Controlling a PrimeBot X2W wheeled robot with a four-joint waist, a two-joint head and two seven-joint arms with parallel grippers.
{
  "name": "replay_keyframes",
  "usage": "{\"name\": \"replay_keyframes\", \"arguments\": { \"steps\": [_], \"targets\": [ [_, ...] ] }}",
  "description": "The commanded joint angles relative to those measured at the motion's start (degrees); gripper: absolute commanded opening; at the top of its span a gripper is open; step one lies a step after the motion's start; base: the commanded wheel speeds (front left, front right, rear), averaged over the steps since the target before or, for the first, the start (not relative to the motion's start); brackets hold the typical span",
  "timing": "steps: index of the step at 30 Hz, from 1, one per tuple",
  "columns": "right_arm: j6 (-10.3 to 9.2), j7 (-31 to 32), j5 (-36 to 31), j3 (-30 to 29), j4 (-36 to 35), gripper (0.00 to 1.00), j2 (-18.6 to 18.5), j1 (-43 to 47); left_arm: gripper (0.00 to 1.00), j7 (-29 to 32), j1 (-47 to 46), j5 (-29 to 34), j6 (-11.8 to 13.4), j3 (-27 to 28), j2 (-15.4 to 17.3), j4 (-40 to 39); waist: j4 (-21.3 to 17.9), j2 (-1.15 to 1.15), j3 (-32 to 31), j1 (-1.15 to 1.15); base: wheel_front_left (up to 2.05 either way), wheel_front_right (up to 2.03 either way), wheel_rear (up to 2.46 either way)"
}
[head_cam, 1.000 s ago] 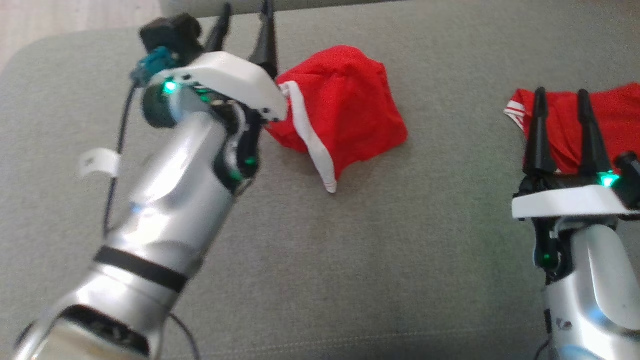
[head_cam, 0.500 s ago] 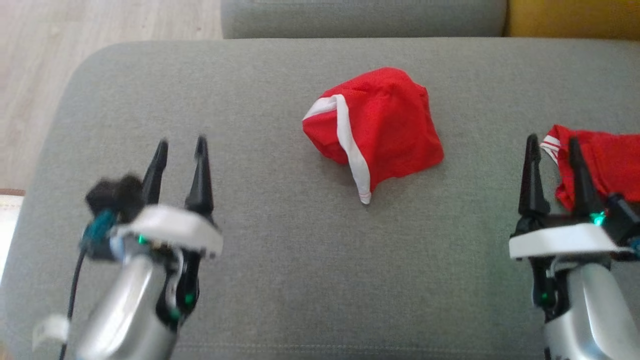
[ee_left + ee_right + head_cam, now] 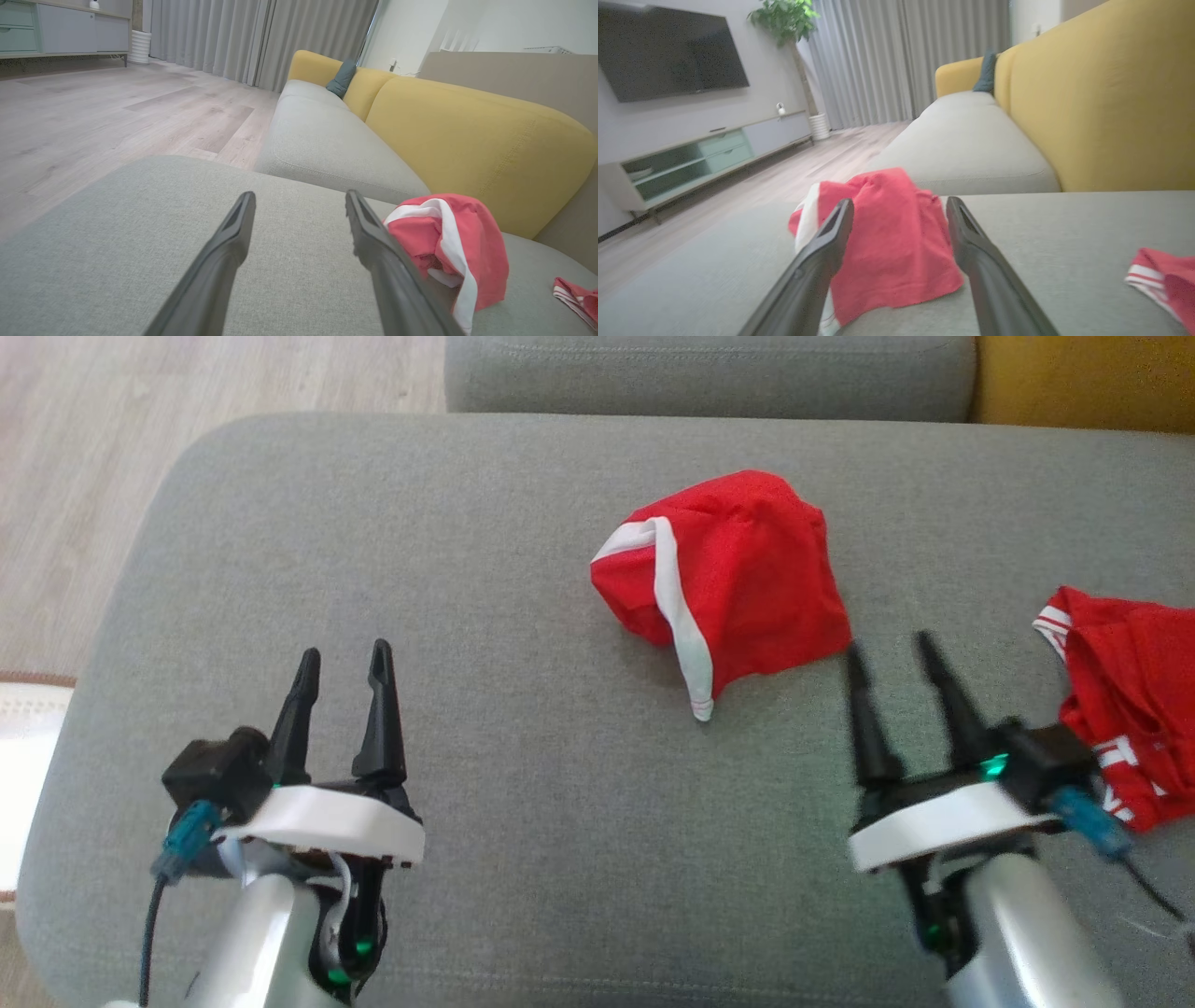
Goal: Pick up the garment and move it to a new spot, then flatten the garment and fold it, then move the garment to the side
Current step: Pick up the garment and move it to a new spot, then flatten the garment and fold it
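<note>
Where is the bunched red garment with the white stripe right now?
In the head view the red garment lies right of centre on the grey cushion, just past the right gripper, left of a second red cloth.

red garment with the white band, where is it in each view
Head view: red garment upper middle, on the grey cushion.
Left wrist view: garment lower right, by the right-hand jaw.
Right wrist view: garment centre, seen between the jaws.
Shared landmark: yellow sofa back, beyond the garment.
</note>
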Motion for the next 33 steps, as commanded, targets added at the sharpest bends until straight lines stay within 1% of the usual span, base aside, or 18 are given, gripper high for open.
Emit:
{"name": "replay_keyframes", "arguments": {
  "steps": [1, 4, 8, 14, 22, 33],
  "targets": [
    [-0.05, 0.5, 0.2, 2.8, -1.3, 1.0, -0.1, -0.7, 1.0, -0.3, -1.6, 0.7, -0.5, 2.7, 0.1, -1.4, 0.3, 0.0, 0.4, 0.0, 0.0, 0.0, 0.0],
    [-0.05, 2.1, -0.7, 8.7, 1.5, 1.0, -0.1, -1.5, 1.0, -0.3, -1.7, 1.6, -2.0, 3.3, -1.4, -0.3, 1.4, 0.0, 1.7, 0.0, 0.0, 0.0, 0.0],
    [-0.05, 3.4, -2.3, 12.0, 6.1, 1.0, -0.1, -3.4, 1.0, -0.3, -2.4, 2.3, -3.3, 3.3, -2.3, 1.2, 3.1, 0.0, 3.0, 0.0, 0.0, 0.0, 0.0],
    [-0.05, 3.4, -3.8, 11.5, 13.8, 1.0, -0.1, -8.0, 1.0, -0.3, -3.6, 2.9, -4.2, 3.2, -3.1, 2.6, 5.8, 0.0, 5.2, 0.0, 0.0, 0.0, 0.0],
    [-0.05, 1.7, -5.0, 9.8, 21.3, 1.0, -0.1, -13.0, 1.0, -0.3, -4.7, 3.0, -4.8, 2.9, -3.4, 3.7, 8.6, 0.0, 7.0, 0.0, 0.0, 0.0, 0.0],
    [-0.05, 1.1, -5.0, 11.0, 27.9, 1.0, -0.1, -17.1, 1.0, -0.3, -5.1, 1.4, -3.9, 1.7, -3.5, 3.7, 9.4, 0.0, 8.0, 0.0, 0.0, 0.0, 0.0]
  ]
}}
